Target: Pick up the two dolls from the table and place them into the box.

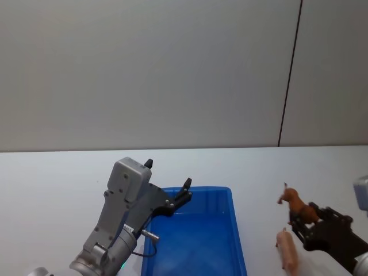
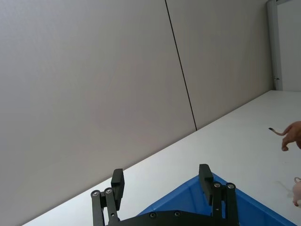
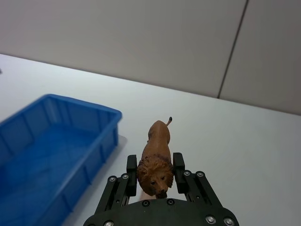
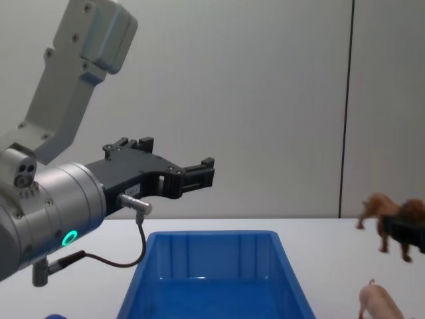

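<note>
— While the head view is being read, where are the claws being seen?

— The left claw (image 1: pixel 168 174) is being held released above the far left corner of the box (image 1: pixel 237 230), with nothing being gripped between its fingers. The right claw (image 1: pixel 300 221) is being held clenched on the reddish-brown doll (image 1: pixel 294 202), to the right of the box. The pink doll (image 1: pixel 287 252) is being borne by the white counter (image 1: pixel 57 184), just beside that claw, between it and the box.

— What is being shown by the left wrist view?

— The left claw's two fingers (image 2: pixel 117 179) are being held wide apart over the box's blue rim. Both dolls are being cut off by the picture's edge.

— And by the right wrist view?

— The reddish-brown doll, lion-like with a mane, is being gripped at its flanks by both fingers. Its face is being turned toward the camera and its tail away. The box is being shown near it on the counter.

— And the chest view?

— The reddish-brown doll is being held up clear of the counter, with the pink doll lower down on the surface. The left claw is being held above the box, pointed toward the robot's right.
</note>
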